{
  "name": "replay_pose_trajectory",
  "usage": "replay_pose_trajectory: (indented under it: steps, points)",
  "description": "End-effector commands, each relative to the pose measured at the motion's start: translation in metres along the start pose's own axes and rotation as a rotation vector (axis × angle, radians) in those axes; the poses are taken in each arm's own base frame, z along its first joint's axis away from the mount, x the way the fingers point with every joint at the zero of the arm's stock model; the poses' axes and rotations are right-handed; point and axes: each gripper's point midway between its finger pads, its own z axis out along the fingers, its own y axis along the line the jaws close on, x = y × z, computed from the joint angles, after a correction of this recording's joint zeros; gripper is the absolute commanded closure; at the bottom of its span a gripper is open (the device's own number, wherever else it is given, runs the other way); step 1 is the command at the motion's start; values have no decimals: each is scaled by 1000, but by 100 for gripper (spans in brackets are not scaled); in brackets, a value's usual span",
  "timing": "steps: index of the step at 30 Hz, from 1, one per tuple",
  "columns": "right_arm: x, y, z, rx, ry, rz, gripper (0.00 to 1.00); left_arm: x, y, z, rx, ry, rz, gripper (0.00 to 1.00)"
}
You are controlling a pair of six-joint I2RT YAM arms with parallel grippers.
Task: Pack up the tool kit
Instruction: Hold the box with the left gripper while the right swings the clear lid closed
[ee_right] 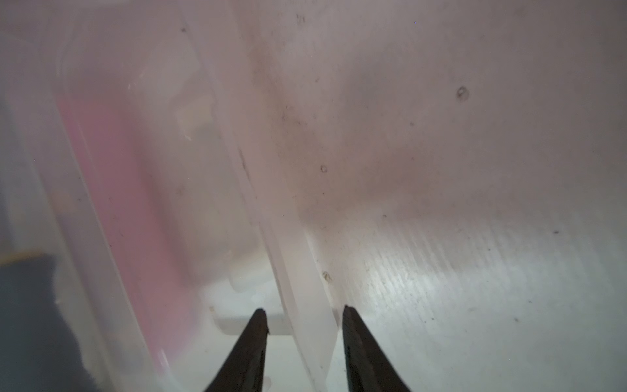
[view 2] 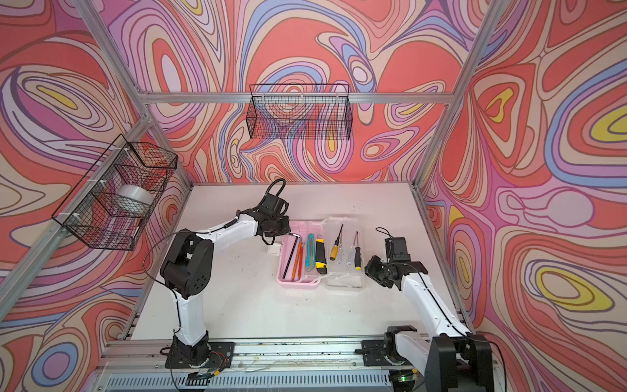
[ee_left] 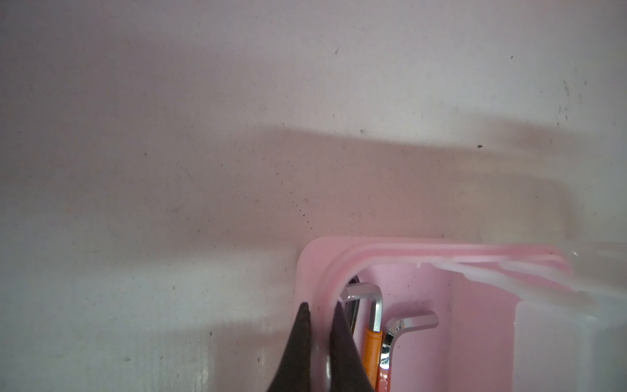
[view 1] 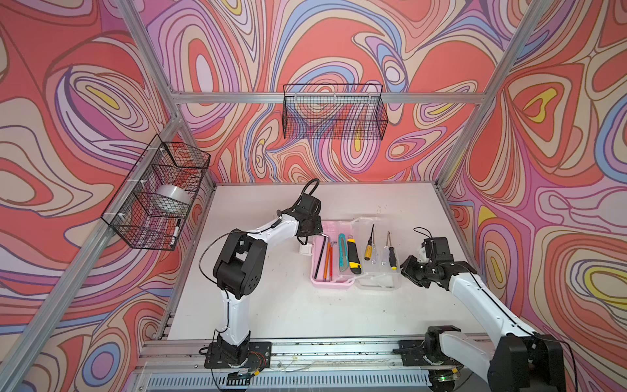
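Left pincer (view 1: 319, 234) comes first: in both top views it sits at the far left corner of the pink base (view 1: 317, 284) of my tool case. The case lies open in the middle of the desk (view 1: 271, 305), with its clear lid (view 1: 376, 286) folded out flat to the right of the base. My right pincer (view 1: 403, 268) is at the lid's right edge. Inside the base lie a black hex key (view 1: 320, 258), orange rods (view 1: 328, 259) and a teal knife (view 1: 342, 254). A yellow-black knife (view 1: 354, 256) lies along the seam where base meets lid. On the lid rest a yellow-handled screwdriver (view 1: 369, 249) and a black-handled screwdriver (view 1: 392, 254). A white handle (view 1: 305, 250) sticks out from the base's left side.

From my left wrist I see the left pincer (ee_left: 321, 307) pressed together on the base's wall (ee_left: 322, 261), one finger outside it and one inside. Just beside the inner finger are the bent ends of two silver hex keys (ee_left: 366, 295), one running into an orange sleeve (ee_left: 373, 353).

From my right wrist I see the right pincer (ee_right: 303, 309) spread, with the lid's rim (ee_right: 298, 271) standing between its fingers. The finger on the desk side seems to touch the rim; the finger on the lid side stands clear of it. Pink shows blurred through the lid.
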Motion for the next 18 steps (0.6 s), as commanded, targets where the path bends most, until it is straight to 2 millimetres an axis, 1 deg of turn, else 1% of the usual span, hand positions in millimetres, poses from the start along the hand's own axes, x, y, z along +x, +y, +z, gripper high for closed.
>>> replay_pose_trajectory:
  steps: [1, 4, 6, 8, 12, 13, 18]
  points:
    - [19, 6, -1, -74, 51, 30, 62, 3, 31, 3, -63, -2, -116, 100]
    - [21, 9, -4, -101, 41, 23, 62, 0, 31, -1, -42, -34, -159, 100]
    - [21, 6, -3, -88, 40, 31, 63, 0, 29, -3, -22, -32, -180, 100]
    - [20, 3, 0, -68, 44, 41, 66, 0, 26, -4, -6, -26, -187, 100]
    - [17, -2, 10, -44, 49, 62, 71, 3, 25, -5, 4, -15, -189, 100]
    - [14, -5, 12, -25, 43, 68, 72, -3, 20, -6, 27, -39, -187, 100]
    - [0, -6, 13, 3, -6, 55, 72, 1, 17, -6, 52, -31, -182, 100]
